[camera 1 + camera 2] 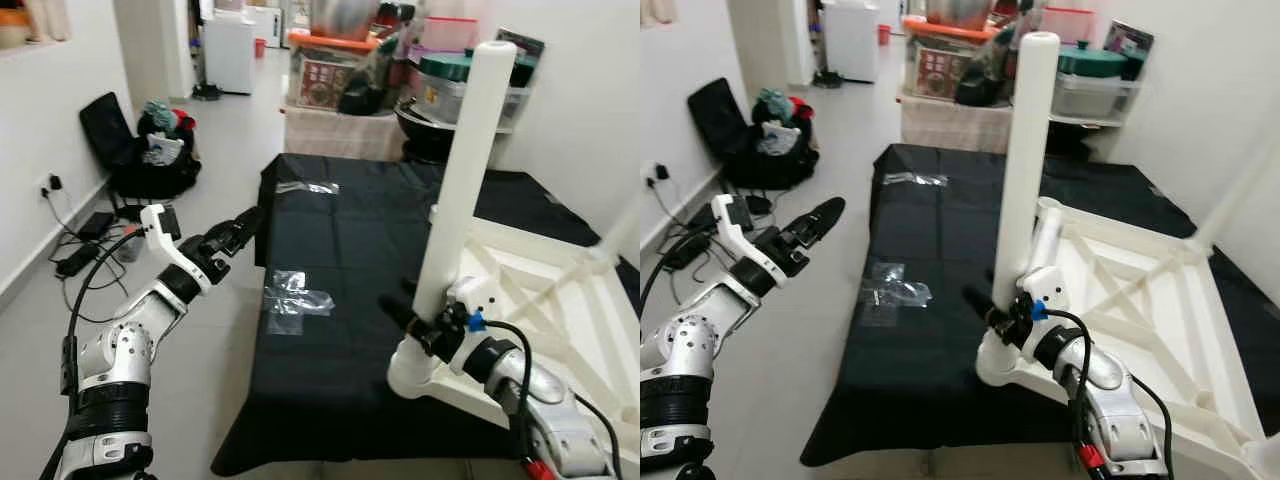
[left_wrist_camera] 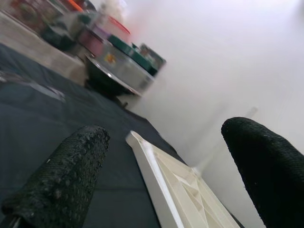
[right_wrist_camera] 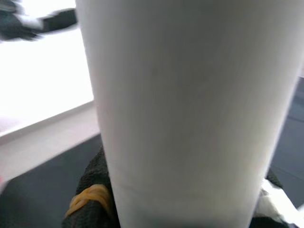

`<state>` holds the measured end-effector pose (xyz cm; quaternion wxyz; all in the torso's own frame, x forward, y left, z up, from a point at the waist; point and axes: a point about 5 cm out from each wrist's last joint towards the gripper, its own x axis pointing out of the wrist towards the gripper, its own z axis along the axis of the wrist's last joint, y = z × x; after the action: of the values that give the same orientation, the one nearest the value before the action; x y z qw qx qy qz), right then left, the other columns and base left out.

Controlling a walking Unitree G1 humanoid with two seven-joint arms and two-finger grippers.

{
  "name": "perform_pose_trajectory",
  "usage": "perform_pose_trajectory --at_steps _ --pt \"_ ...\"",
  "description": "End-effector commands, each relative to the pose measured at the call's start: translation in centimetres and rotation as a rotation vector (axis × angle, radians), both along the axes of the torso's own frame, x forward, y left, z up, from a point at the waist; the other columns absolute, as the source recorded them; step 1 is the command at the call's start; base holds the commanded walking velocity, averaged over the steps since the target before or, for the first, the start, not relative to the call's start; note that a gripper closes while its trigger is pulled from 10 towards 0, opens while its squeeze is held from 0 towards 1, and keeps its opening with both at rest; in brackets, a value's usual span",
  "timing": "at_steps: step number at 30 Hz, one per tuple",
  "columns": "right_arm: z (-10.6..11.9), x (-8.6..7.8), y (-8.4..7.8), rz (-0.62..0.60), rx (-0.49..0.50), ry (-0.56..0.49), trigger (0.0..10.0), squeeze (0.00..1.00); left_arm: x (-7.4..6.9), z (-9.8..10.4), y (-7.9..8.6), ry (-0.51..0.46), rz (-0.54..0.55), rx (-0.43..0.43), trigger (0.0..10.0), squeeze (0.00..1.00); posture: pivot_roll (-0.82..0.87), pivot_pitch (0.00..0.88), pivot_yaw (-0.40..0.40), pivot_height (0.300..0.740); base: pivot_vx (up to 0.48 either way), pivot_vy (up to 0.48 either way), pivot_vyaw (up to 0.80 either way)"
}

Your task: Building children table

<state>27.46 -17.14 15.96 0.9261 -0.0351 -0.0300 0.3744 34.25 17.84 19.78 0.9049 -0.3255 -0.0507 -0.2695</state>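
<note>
Right wrist view, table leg [image 3: 190, 109]: a white tube stood hard against the lens, pinched between the jaws; one black pad with a yellow band [image 3: 90, 199] showed low beside it.
Left wrist view, fingers [image 2: 61, 180]: the two black tips were spread wide with nothing between them; beyond lay the black cloth [image 2: 57, 118] and an edge of the white table frame [image 2: 175, 190].
Head views, right gripper [image 1: 420, 322]: it gripped the leg near its base, upright at the near corner of the upturned frame [image 1: 560, 300], which lay on the cloth toward the robot's right.
Head views, left gripper [image 1: 235, 235]: raised off the cloth's left edge, above the floor [image 1: 220, 330].
Head views, plastic wrap [image 1: 295, 295]: lying on the cloth, apart from the frame.
</note>
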Motion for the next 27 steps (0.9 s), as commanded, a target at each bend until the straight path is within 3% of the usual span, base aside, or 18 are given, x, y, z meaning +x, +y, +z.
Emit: perform_pose_trajectory --at_steps 1,3,17,22,27 --pt "0.0 -0.4 1.0 0.080 0.021 0.002 0.0 0.00 0.0 -0.5 -0.4 0.022 -0.010 -0.004 10.0 0.00 0.04 0.000 -0.102 0.740 0.000 0.000 0.00" --pt "0.1 -0.6 1.3 0.173 -0.001 0.010 0.0 0.00 -0.1 -0.6 -0.5 0.023 -0.009 -0.004 10.0 0.00 0.05 0.000 -0.105 0.740 0.000 0.000 0.00" --pt "-0.6 -0.6 2.1 0.387 0.032 0.047 0.0 0.00 -0.2 -0.4 -0.2 0.030 -0.005 0.003 10.0 0.00 0.07 0.000 -0.106 0.740 0.000 0.000 0.00" --pt "-0.6 -1.1 3.1 0.567 -0.009 0.063 0.0 0.00 -0.2 -0.3 -0.1 0.030 -0.008 0.003 10.0 0.00 0.09 0.000 -0.112 0.740 0.000 0.000 0.00" --pt "-0.7 -1.3 3.5 0.617 -0.037 0.061 0.0 0.00 -0.2 -0.2 -0.1 0.029 -0.007 0.003 10.0 0.00 0.09 0.000 -0.113 0.740 0.000 0.000 0.00"
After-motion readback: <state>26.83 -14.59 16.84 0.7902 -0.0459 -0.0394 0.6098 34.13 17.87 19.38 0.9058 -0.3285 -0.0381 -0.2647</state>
